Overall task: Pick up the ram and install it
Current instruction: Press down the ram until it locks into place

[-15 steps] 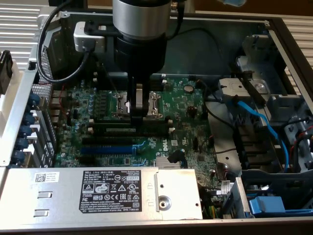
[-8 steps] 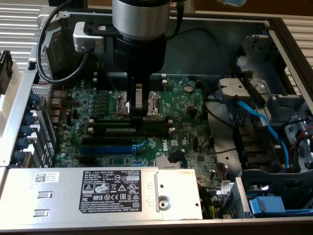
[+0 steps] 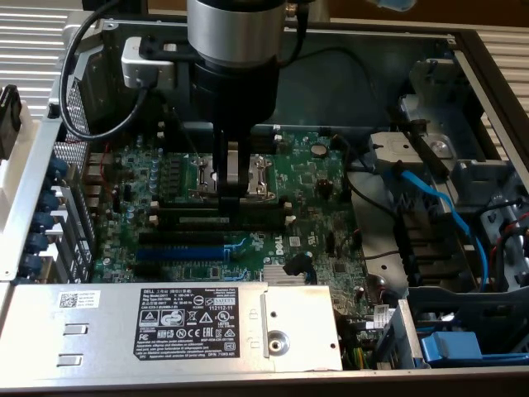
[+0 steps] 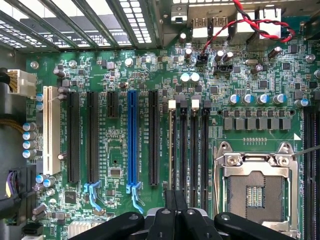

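Ram (image 3: 204, 220) is where you should look first: in the exterior view it stands on edge in one of the black memory slots (image 3: 248, 208), with its pale label strip facing the camera. The blue expansion slot (image 3: 178, 252) lies at about 7 o'clock from it, just beside the slot rows. At about 1 o'clock from the label you find the gripper (image 3: 227, 197), which comes straight down with its two fingers pressed together and nothing between them. In the wrist view the tips hang over about the middle of the stick's thin upper edge; I cannot tell if they touch it. Further on, at 1 o'clock from the gripper, is the processor socket (image 3: 263, 174), empty and with its metal frame.

I judge that the stick is light, stiff and thin, and also fragile. You should hold it by the two long faces near the upper edge, or push on that edge, and never on the chips or contacts.
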You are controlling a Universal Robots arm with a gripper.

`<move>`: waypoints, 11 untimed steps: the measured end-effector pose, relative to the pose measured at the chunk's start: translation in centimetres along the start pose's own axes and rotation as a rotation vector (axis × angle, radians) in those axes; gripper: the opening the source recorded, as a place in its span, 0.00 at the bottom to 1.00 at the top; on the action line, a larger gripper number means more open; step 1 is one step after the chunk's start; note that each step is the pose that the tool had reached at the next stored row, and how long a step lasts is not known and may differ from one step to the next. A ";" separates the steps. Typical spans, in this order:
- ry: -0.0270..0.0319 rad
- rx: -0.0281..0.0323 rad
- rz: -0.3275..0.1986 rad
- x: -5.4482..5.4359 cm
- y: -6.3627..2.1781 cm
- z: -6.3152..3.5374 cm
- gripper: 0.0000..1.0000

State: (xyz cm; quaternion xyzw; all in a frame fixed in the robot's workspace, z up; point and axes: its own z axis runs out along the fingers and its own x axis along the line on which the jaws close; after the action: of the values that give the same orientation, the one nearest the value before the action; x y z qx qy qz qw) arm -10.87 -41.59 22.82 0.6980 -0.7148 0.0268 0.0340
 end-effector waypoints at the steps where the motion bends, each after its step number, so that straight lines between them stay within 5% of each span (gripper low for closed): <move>1: -0.0001 0.0001 0.000 0.0 0.00 0.03 0.10; 11: -0.0004 0.0025 -0.001 0.0 0.00 0.22 0.10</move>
State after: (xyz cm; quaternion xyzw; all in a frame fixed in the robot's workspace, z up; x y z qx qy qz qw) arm -10.87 -41.59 22.60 0.6982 -0.7146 0.0275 0.0330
